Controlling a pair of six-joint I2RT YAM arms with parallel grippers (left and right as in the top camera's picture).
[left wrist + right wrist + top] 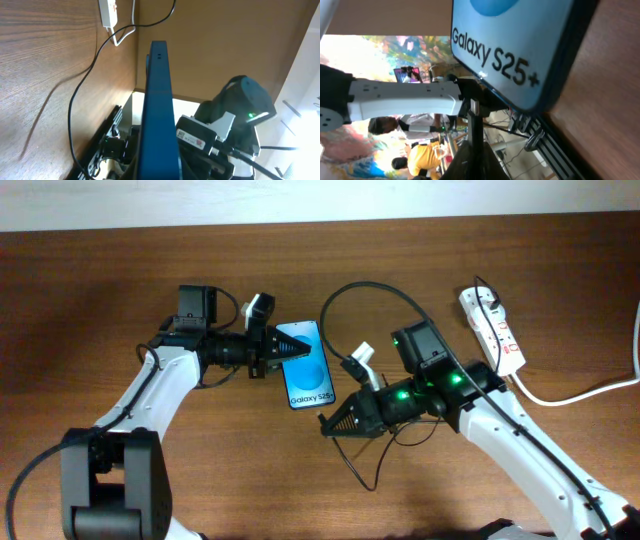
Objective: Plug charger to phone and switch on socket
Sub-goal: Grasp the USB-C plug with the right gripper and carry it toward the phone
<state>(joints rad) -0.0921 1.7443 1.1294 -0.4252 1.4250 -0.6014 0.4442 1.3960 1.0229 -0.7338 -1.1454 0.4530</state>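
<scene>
phone (pixel 307 370): on the table (pixel 90 290) mid-scene, screen up, blue with dark "Galaxy S25+" text; long axis slightly skewed, text end towards the robot. Can't tell if it lies flat or is lifted a little.
phone, left wrist view: seen edge-on, a blue slab running up the centre of the frame.
phone, right wrist view: screen and "Galaxy S25+" text fill the top of the frame, bottom edge nearest the camera.
left gripper (pixel 287 352): comes in from the phone's left side, dark fingers lapping over its upper left edge; jaws clamped on the phone.
right gripper (pixel 328 427): just beside the phone's near end, pointed at it, not touching it in the overhead.
right jaws: drawn narrow; the wrist view shows a thin upright piece sticking out between them, which reads as the charger's connector tip. Tip sits short of the phone's edge.
charger (pixel 365 284): thin black cable hanging from the right gripper's tip and looping back under the right arm; more slack curls on the table under that arm.
socket (pixel 492 330): white strip at far right, well apart from the phone, red markings on it; switch position too small to tell.
white cord (pixel 580 392): thick, runs from the socket off the right edge.
</scene>
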